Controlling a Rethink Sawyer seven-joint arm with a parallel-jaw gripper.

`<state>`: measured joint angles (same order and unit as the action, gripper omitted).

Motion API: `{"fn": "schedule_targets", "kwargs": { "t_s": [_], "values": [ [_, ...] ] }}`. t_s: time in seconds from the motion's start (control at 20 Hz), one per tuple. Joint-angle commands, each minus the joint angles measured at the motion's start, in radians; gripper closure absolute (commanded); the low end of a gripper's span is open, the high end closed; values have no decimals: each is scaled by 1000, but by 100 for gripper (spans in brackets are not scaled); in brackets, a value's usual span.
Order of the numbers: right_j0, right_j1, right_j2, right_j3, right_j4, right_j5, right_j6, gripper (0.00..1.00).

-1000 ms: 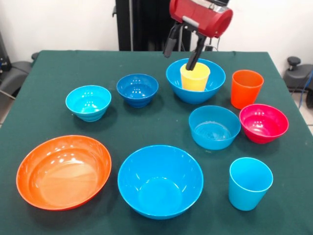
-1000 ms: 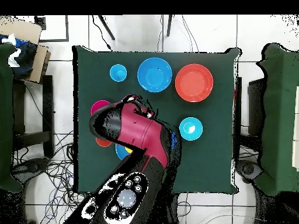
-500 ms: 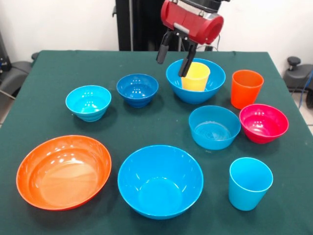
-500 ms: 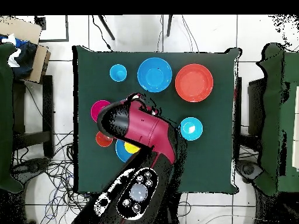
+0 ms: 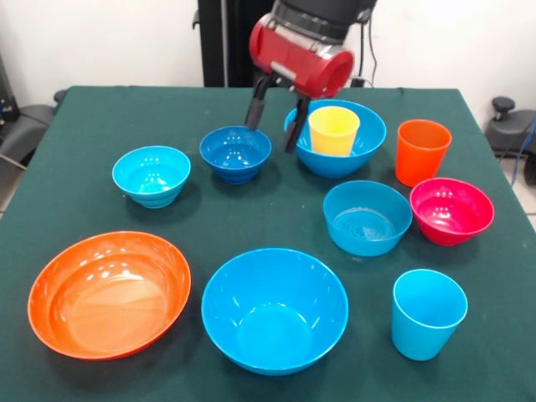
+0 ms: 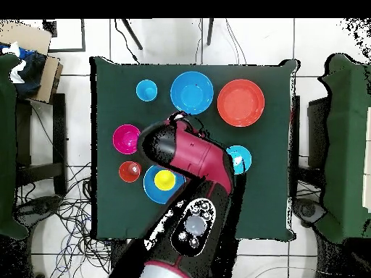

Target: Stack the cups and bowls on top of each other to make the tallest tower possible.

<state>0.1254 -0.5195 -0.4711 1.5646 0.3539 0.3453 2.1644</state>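
My gripper [image 5: 274,124] is open and empty. It hangs above the table between the small dark blue bowl [image 5: 235,153] and a large blue bowl [image 5: 368,144]. The yellow cup [image 5: 334,131] stands upright inside that large bowl, to the right of the fingers [image 5: 255,109]. The orange cup [image 5: 421,152] stands to the right of the large bowl. In front of it are the magenta-red bowl [image 5: 451,210] and the medium light blue bowl [image 5: 367,218]. The light blue cup [image 5: 427,314], second large blue bowl [image 5: 275,311] and wide orange bowl [image 5: 109,294] stand along the near edge. The cyan bowl [image 5: 152,174] is at left.
In the overhead view the red arm [image 6: 190,156] covers the table's middle and hides the dark blue and medium light blue bowls. It partly covers the cyan bowl [image 6: 242,160]. The yellow cup [image 6: 164,180] shows beside the arm. Dark equipment stands at the table's sides.
The gripper has moved off the yellow cup toward the dark blue bowl, to the left in the front view. The yellow cup stays upright in the large blue bowl.
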Motion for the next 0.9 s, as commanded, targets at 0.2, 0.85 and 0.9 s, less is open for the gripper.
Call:
{"fn": "schedule_targets", "kwargs": {
  "t_s": [0.2,0.85,0.9],
  "values": [
    [-104,99,204,-57,-137,-85,-34,0],
    [-37,105,166,-98,-133,-14,38,0],
    [-34,104,164,-96,-131,-14,41,0]
  ]
}}
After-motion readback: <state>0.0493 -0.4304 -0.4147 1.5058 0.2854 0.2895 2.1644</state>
